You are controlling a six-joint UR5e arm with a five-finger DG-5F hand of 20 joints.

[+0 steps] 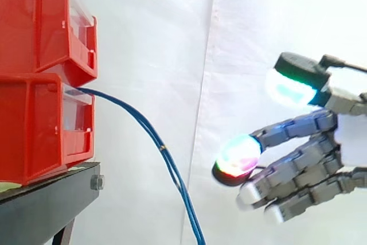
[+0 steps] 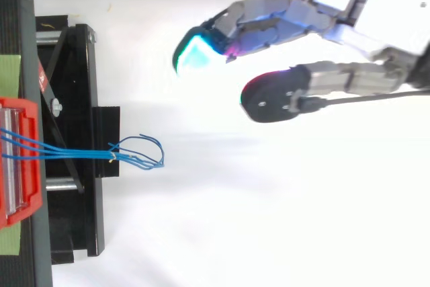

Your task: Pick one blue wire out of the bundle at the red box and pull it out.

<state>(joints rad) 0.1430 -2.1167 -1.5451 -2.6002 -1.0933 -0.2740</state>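
Trailing from the front of the lower of two stacked red bins (image 1: 34,133), a bundle of blue wires (image 1: 163,149), sagging down and away from it, tied partway along. Well apart from that bin, hand (image 1: 312,162) released, fingers spread, touching no wire.

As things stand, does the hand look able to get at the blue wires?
Probably yes: the hand, fingers open, faces the blue wires hanging free from the lower red bin, with nothing between them.
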